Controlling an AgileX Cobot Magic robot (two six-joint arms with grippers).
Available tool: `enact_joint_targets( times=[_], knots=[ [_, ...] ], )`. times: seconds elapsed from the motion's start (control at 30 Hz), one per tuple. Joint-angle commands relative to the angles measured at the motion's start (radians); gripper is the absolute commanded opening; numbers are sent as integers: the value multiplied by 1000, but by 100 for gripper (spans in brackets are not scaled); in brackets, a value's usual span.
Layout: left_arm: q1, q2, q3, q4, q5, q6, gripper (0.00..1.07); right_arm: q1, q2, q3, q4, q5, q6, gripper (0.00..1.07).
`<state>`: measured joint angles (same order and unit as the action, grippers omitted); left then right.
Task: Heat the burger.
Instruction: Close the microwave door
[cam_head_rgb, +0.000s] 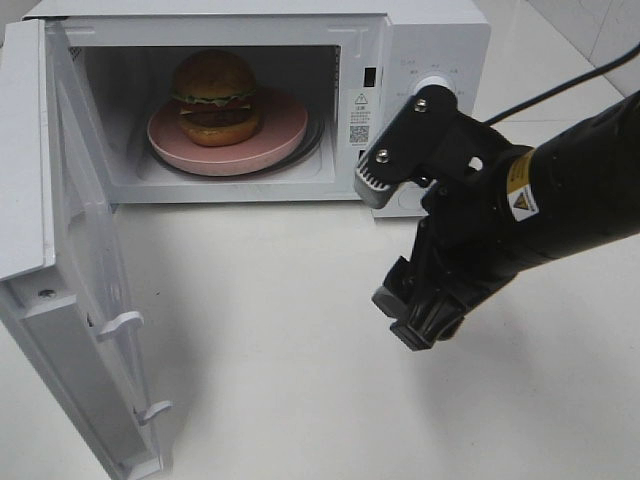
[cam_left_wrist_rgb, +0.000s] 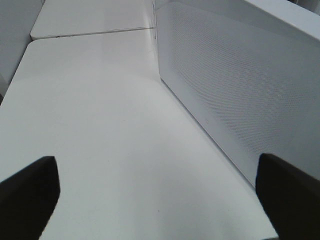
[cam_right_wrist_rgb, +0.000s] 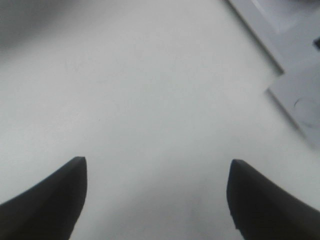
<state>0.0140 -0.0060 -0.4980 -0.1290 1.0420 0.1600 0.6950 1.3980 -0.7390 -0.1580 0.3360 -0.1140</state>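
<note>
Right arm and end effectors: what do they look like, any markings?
Right arm is matte black with a yellow-and-white warning label. Right end effector: black fingers, one with a grey ribbed pad and two silver screws. Left end effector shows only two dark, blunt fingertips; its arm is out of view.

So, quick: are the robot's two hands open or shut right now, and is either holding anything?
The left gripper: open, holding nothing.
The right gripper: open, holding nothing.
</note>
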Motion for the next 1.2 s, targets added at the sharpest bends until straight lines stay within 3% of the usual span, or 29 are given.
enact_joint_targets(
  times=[0.03, 0.2, 0.43, 1.03, 1.2],
  knots=[
    [-4, -26, 3, -4, -4, -7, 102, -4, -34, 1, 43, 121, 95, 75],
    [-4, -26, 3, -4, -4, -7, 102, -4, -116, 1, 108, 413, 179, 75],
    [-4, -26, 3, -4, -4, -7, 102, -4, -207, 1, 109, 577, 250, 75],
    [-4, -26, 3, -4, -4, -7, 102, -4, -557, 1, 110, 713, 306, 75],
    [-4, -26, 3, -4, -4, -7, 102, -96, -633, 25, 122, 741, 304, 75]
  ],
)
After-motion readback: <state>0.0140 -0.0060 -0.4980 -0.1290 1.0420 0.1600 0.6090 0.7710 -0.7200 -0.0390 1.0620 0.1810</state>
